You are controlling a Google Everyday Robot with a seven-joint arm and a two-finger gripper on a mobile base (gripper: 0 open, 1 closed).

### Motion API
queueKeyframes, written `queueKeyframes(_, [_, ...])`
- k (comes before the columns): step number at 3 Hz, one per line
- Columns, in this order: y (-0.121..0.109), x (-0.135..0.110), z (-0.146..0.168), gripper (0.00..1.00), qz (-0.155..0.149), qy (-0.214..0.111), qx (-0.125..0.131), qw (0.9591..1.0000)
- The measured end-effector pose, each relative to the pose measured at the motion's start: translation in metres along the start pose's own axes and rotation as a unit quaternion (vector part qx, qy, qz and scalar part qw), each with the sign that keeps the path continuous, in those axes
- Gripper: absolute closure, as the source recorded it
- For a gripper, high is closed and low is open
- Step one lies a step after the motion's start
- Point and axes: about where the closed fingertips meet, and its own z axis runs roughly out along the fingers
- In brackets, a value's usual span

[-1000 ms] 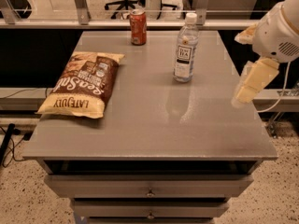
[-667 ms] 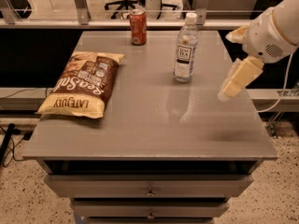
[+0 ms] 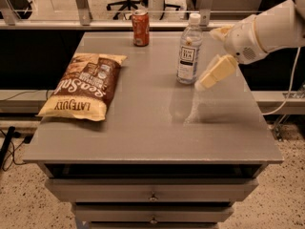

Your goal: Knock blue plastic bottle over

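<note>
The blue plastic bottle (image 3: 189,51) is clear with a white cap and a white label. It stands upright on the grey table (image 3: 152,128), right of centre towards the back. My gripper (image 3: 207,58) comes in from the right on a white arm and sits just to the right of the bottle. Its two cream fingers are spread apart. The lower finger (image 3: 215,73) points down and left, with its tip close to the bottle's base. The upper finger (image 3: 220,31) is level with the bottle's neck. The gripper holds nothing.
An orange-red soda can (image 3: 140,27) stands at the back of the table, left of the bottle. A brown and yellow chip bag (image 3: 86,85) lies flat on the left side. Drawers sit below the table's front edge (image 3: 152,162). Office chairs stand behind a rail.
The gripper has moved left from the table's right edge to close beside the bottle. The bottle, can and bag stay in place.
</note>
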Motion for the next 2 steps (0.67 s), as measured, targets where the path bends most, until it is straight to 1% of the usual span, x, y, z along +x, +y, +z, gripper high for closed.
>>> queueKeyframes(1, [-0.012,-0.022,0.020,0.00,0.010,-0.056,-0.005,0.9983])
queueKeyframes(2, [-0.005,-0.053,0.035,0.00,0.014,-0.096,-0.022,0.9950])
